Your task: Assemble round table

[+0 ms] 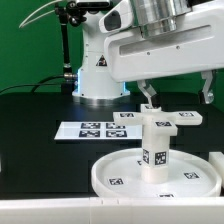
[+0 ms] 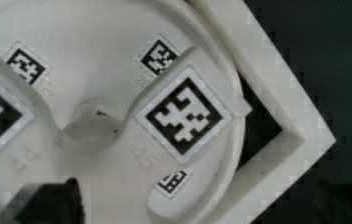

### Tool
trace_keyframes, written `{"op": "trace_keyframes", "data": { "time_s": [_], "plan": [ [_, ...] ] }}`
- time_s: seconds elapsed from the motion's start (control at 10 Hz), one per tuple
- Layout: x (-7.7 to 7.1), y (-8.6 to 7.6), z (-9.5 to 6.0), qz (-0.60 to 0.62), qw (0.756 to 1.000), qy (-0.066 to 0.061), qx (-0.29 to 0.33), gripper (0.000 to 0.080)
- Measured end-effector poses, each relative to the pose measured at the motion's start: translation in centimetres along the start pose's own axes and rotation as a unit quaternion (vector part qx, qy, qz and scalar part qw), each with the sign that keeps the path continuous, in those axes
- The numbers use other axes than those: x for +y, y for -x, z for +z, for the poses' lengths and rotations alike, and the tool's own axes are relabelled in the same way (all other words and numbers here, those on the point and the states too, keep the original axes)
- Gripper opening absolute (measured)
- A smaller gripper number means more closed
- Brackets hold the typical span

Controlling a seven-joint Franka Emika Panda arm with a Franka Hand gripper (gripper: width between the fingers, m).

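One arm reaching low, end effector (image 1: 153, 97) spread apart above the right side of the foot on the upright leg (image 1: 155, 147), on the round disc (image 1: 115, 176).

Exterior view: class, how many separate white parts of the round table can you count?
3: the disc at the front, the leg upright on its middle, and the foot lying on top of the leg. The claw may hide part of the foot.

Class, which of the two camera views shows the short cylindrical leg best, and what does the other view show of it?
The exterior view: the short cylindrical leg stands upright on the round disc, seen whole from the side with its tag, below and left of the gripper. The wrist view shows a close, cropped part of the foot and its tags instead.
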State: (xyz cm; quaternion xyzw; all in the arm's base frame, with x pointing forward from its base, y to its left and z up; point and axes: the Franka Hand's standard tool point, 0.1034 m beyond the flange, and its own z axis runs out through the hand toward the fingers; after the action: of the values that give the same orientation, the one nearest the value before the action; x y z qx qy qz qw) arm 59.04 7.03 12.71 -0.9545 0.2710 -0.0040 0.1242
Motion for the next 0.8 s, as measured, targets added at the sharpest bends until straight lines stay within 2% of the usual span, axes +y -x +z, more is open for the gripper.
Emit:
{"op": "trace_keyframes", "data": {
  "time_s": [0.1,0.3,0.5,0.8],
  "plan": [
    [0.05,-0.12,-0.03,-0.095,0.995,0.015,0.007,0.0649],
    [-0.28,-0.13,-0.1,-0.23,0.973,0.023,0.009,0.0649],
    [0.22,-0.67,-0.61,-0.342,0.939,0.027,0.01,0.0649],
    [0.53,-0.8,-0.53,-0.431,0.902,0.03,0.008,0.0649]
  ]
}}
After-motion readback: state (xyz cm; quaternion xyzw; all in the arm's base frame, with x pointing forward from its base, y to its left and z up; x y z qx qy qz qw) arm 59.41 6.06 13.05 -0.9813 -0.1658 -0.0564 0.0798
